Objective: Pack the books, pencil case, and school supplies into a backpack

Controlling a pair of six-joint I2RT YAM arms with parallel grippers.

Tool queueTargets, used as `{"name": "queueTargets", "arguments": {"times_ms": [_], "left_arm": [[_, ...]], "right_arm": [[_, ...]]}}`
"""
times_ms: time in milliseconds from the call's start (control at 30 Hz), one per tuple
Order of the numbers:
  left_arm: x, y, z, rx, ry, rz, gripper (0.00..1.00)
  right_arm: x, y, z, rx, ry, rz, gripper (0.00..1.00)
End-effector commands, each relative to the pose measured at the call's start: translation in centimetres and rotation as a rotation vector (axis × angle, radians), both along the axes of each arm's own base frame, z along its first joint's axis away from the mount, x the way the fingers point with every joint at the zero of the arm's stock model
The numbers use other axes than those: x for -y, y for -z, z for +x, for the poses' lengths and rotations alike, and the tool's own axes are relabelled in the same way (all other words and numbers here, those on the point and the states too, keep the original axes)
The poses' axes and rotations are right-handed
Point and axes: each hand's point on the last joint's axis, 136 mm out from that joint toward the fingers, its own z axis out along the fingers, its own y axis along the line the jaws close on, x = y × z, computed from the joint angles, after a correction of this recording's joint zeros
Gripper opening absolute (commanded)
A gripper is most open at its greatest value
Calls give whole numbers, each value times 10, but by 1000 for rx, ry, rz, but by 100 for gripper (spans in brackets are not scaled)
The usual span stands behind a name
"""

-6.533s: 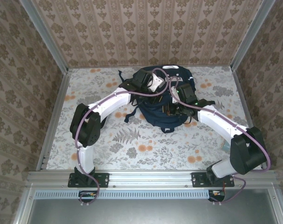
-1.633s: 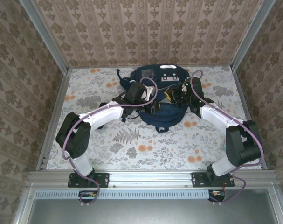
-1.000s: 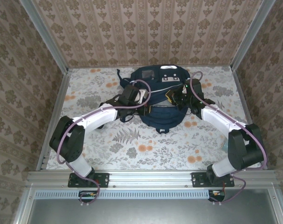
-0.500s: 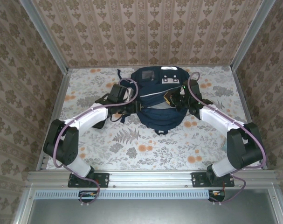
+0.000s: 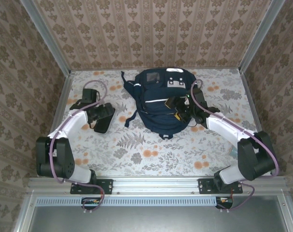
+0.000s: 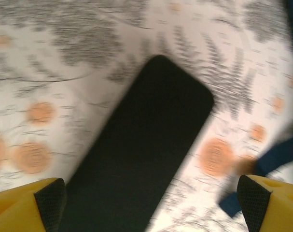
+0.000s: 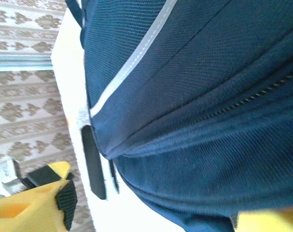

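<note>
I've got the flowered counter (image 5: pixel 151 154) in view, with the navy backpack (image 5: pixel 158 89) lying at the middle of its far edge. The black pencil case (image 6: pixel 141 145) lies flat near the left edge, apart from the bag. My left hand (image 6: pixel 152 200) hangs just over the case, fingers spread wide, gripping nothing. My right hand (image 5: pixel 175 108) sits at the bag's right side, also spread wide and empty.

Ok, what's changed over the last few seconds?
The left end effector let go of the backpack, swung left and now hovers open over the pencil case. The right end effector opened too, still at the backpack's right side. The backpack stayed put.
</note>
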Motion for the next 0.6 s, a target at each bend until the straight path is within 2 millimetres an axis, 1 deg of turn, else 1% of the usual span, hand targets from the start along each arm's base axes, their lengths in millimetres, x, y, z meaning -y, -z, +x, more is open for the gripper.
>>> {"name": "queueTargets", "arguments": {"times_ms": [0,33,100,200,300,367,433,567], "left_arm": [[-27,19,-8,-83,-77,32,95],[-33,23,-7,-97,-89,30,95],[-36,30,-4,-114,-86,7,94],[-29,39,-2,-141,-52,-45,91],[-14,46,-2,-159,-7,-112,85],[-4,51,-6,-178,23,-148,78],[8,53,-12,-190,55,-163,73],[32,60,-30,-234,93,-184,71]], "right_arm": [[22,3,-20,11,3,-127,87],[25,2,-24,8,-9,-148,87],[28,-1,-31,-4,-39,-189,87],[33,-6,-39,-3,-59,-228,87],[40,-12,-43,9,-52,-270,88],[44,-18,-44,21,-45,-294,87],[45,-23,-43,37,-44,-310,87],[39,-29,-41,55,-59,-332,87]]}}
